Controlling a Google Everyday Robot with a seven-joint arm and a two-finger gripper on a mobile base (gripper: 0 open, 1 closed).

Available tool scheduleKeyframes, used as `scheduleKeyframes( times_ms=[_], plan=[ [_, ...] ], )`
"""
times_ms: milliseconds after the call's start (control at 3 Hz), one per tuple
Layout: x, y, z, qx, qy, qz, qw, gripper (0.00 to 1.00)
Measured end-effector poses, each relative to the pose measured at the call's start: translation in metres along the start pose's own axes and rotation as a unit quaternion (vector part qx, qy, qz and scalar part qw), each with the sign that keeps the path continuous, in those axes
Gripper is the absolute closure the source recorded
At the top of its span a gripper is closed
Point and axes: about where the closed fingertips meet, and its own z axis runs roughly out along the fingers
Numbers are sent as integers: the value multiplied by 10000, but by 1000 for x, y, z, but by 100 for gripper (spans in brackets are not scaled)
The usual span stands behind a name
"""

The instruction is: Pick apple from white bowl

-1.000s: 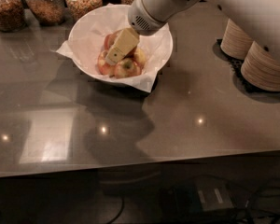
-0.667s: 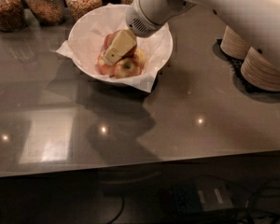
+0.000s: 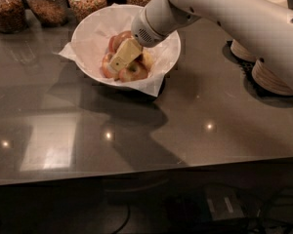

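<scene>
The white bowl, lined with crinkled white paper, stands at the back middle of the dark table. It holds several apples. A red apple shows at the back of the pile, partly hidden by my gripper. Smaller yellow-and-red apples lie in front. My gripper reaches down into the bowl from the upper right, its tip among the apples, over the left side of the pile. The white arm covers the bowl's right rim.
Several glass jars of grains stand along the back edge behind the bowl. Stacked beige disposable bowls stand at the right. The table's front edge runs across the lower part, with cables below.
My gripper has moved slightly down and to the left, deeper into the bowl among the apples. The bowl and apples have not visibly shifted.
</scene>
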Motion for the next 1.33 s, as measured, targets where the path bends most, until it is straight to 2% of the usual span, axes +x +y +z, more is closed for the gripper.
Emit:
scheduleKeyframes(
  times_ms=[333, 1000, 1333],
  plan=[
    [6, 1, 10, -88, 0, 13, 10000, 0],
    [0, -3, 8, -49, -107, -4, 9999, 39],
    [-3, -8, 4, 30, -161, -12, 9999, 49]
  ],
)
